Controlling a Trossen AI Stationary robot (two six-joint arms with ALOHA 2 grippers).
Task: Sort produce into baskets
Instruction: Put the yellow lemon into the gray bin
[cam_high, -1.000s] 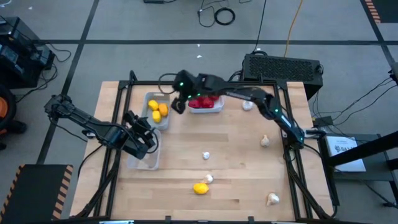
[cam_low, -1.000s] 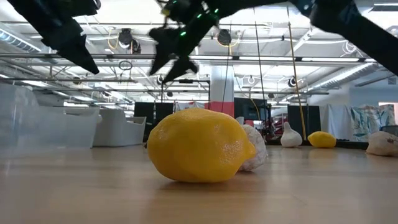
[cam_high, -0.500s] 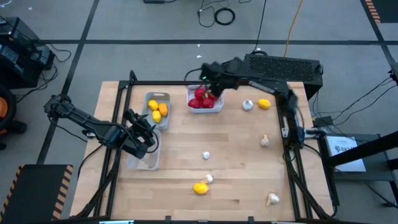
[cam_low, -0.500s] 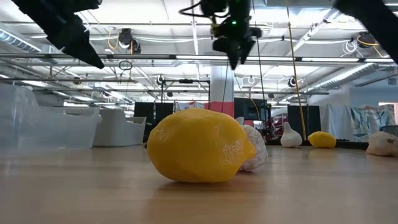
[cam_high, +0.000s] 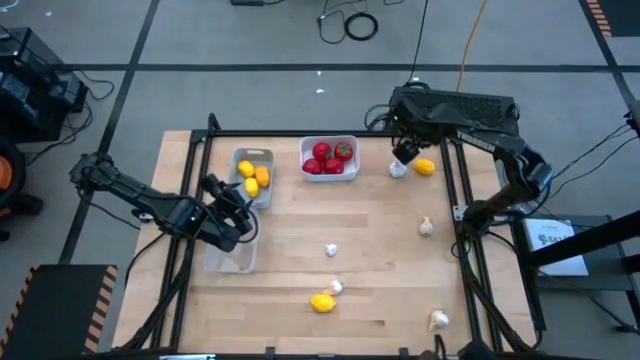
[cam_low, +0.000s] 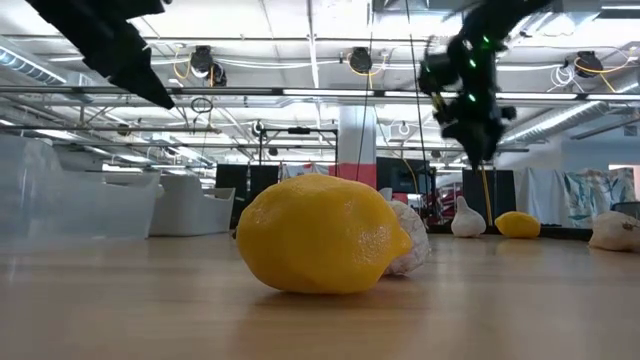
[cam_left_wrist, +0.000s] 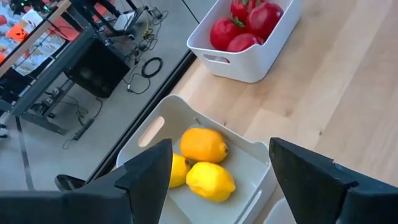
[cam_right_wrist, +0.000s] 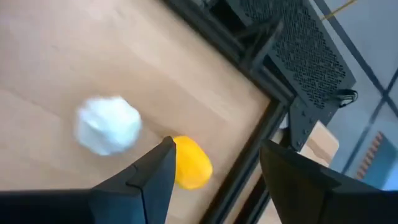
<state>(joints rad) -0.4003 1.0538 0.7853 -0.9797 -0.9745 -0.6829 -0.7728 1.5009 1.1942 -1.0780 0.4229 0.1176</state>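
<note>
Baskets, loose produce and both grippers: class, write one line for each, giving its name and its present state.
White basket: holds red fruits.
Grey basket: holds three lemons.
Clear basket: nothing visible inside.
Lemon near front edge: loose on table, touching a garlic bulb.
Lemon at back right: loose, beside another garlic bulb.
Left gripper: open, empty, over grey basket.
Right gripper: open, empty, above back-right lemon.

Light wooden counter (cam_high: 380, 250) carries a white rectangular basket (cam_high: 329, 176) of red fruit; grey basket (cam_high: 262, 188) and clear plastic basket (cam_high: 230, 260) beside it; lemons and garlic bulbs lie scattered away from it.
</note>
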